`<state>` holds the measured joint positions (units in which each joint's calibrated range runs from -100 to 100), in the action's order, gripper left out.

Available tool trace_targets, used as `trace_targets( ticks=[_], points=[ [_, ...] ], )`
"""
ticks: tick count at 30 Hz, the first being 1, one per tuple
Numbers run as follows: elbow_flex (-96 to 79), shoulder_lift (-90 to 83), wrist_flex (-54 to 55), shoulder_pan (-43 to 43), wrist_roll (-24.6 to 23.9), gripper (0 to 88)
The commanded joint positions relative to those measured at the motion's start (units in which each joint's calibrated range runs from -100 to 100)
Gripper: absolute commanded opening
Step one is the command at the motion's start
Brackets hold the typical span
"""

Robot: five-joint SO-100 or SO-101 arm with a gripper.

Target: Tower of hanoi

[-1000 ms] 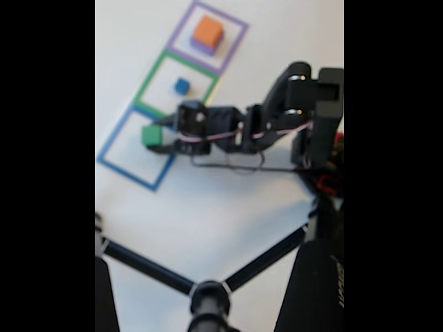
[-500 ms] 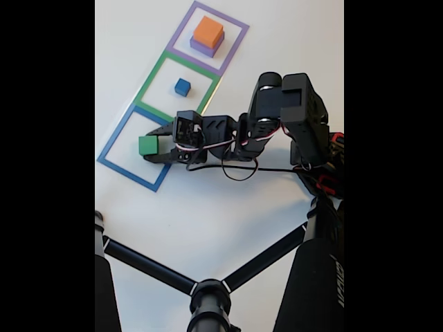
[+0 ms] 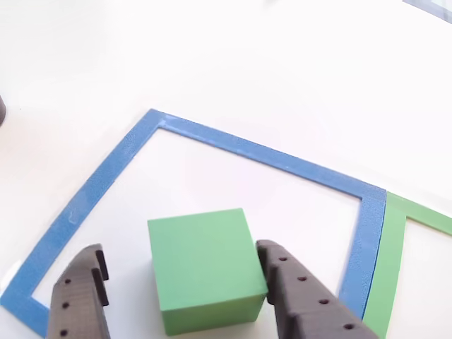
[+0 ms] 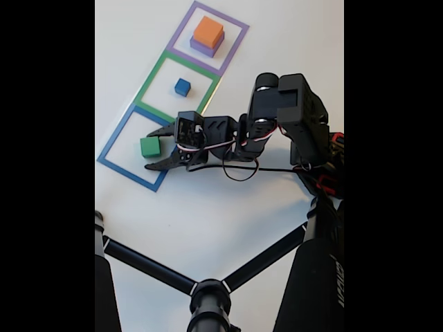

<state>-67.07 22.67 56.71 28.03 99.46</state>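
White tabletop [image 4: 208, 207] w/ three taped squares in a row: purple outline [image 4: 239, 28], green outline [image 4: 154, 72], blue outline [image 4: 114, 146]. Orange block [image 4: 208, 30] sits on the purple block [image 4: 202, 48] in the purple outline; blue cube [image 4: 182, 86] in the green one. Green block [image 4: 149, 146] in the blue outline, between the spread gripper [image 4: 154, 147] fingers, gap on one side only. Black tripod legs [image 4: 149, 266] cross the foreground. Other view: fingers [image 3: 304, 300] cut off at the bottom edge.

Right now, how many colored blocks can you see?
4: the green block in the blue tape square between the fingers, the blue block in the green square, the orange block on the purple block.
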Motion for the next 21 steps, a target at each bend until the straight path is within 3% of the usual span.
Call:
trace_targets(
  ticks=[1, 6, 13, 21],
  points=[
    [-2.03, -11.00, -2.95, -0.32, 0.54, 23.0],
    [-5.39, -30.38, -18.65, -2.14, 0.54, 13.7],
    [-1.21, -60.50, -62.54, -7.89, 0.54, 2.5],
    [7.70, -77.13, -96.79, -20.17, 0.54, 0.1]
  ],
)
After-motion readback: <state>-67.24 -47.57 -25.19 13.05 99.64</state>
